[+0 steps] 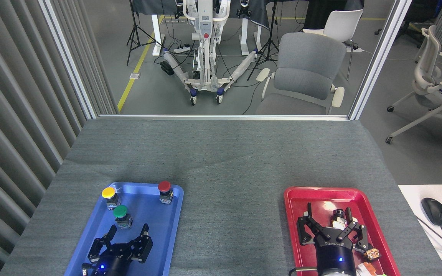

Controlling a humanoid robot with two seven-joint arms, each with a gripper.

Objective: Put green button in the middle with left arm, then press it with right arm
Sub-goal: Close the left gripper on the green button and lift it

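So from my head view, the green button was sitting upright in the blue tray, just in front of the yellow button and off to the left of the red button. My left gripper hovered low over the near part of that tray, fingers spread wide with nothing between them, and the green button stood just beyond its fingertips, not touching. My right gripper was over the red tray, fingers splayed too; a small dark cylindrical thing sat between them but I couldn't tell if they touched it, so I'd call it open and holding nothing. The middle, that bare grey stretch of table between the two trays, had nothing on it. My read: step one hadn't really got going, the pickup was still to do. Next move would need the left gripper lined up around the green cap without bumping the yellow one close behind it, then a firm close.
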